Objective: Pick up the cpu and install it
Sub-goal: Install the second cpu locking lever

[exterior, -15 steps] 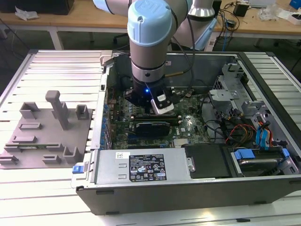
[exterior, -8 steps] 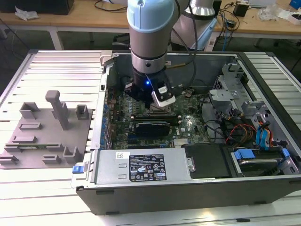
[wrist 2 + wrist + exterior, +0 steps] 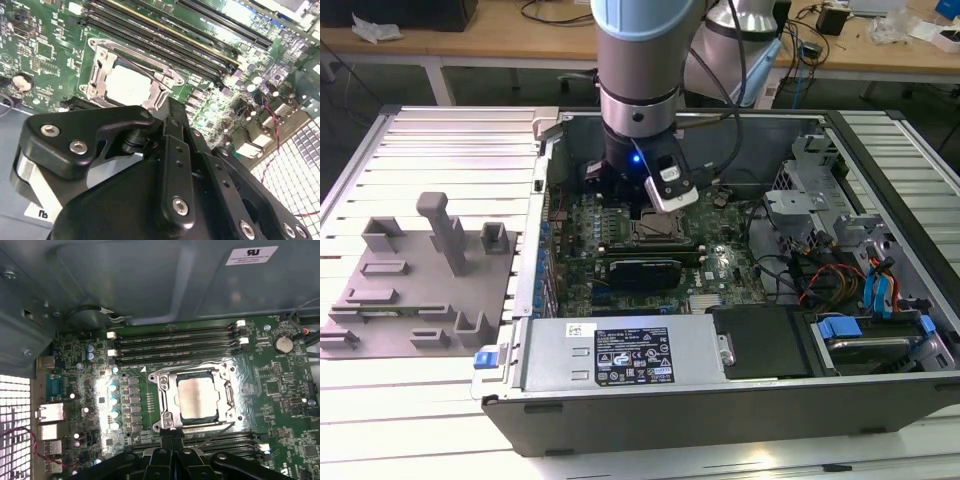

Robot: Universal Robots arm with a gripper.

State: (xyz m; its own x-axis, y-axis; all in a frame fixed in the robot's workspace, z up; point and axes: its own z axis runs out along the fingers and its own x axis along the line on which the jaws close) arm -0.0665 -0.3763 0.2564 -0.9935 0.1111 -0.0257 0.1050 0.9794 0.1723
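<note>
In both wrist views the claw [image 3: 172,112] hangs just above the motherboard [image 3: 280,385], its fingers pressed together with nothing between them. Just beyond the fingertips, the cpu [image 3: 196,397] already lies flat inside the metal-framed socket [image 3: 165,405]. By my judgement the placing is done and the install step is closing. Securing the frame calls for care around the memory slots [image 3: 175,345] farther back.
</note>
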